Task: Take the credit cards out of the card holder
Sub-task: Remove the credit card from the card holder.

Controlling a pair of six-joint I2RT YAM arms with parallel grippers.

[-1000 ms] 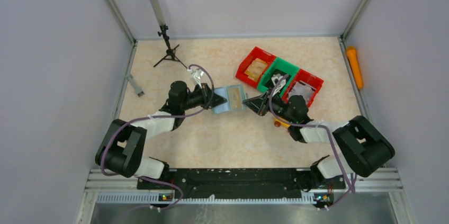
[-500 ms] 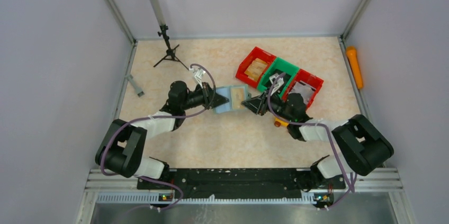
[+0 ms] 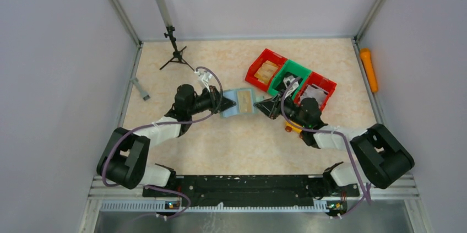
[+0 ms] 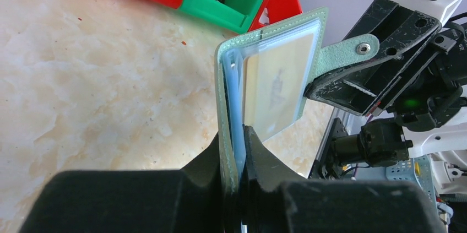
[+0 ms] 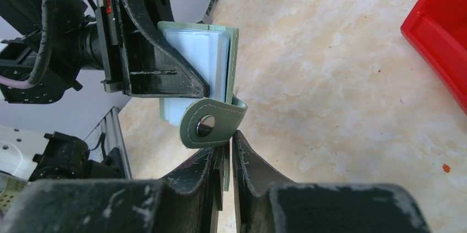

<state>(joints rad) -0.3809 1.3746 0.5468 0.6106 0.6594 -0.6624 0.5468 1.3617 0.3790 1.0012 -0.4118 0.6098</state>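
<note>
Marbled beige table [image 3: 242, 145] fills the overhead view, with red and green bins [image 3: 289, 79] toward the upper right. At the centre of that frame, between my two arms, is the card holder [image 3: 238, 102]. It looks lifted off the surface and is spread open like a book.

It strikes me as light and soft. The covers would flop if I let one side go, so it wants support at the fold. The pale tan card [image 4: 278, 87] sits behind a clear sleeve. I'd expect it to be stiff, thin and slick, best pinched by whichever short edge shows at the sleeve's mouth. From here I can't tell which edge that is.

My left claw [image 4: 239, 139] is nearly closed, clamping the holder's lower edge by the fold, at the bottom middle of its own camera. My right claw [image 5: 224, 153] is also pinched almost shut. It has a thin green leaf of cover between its fingers, just under the snap tab [image 5: 212, 123].
</note>
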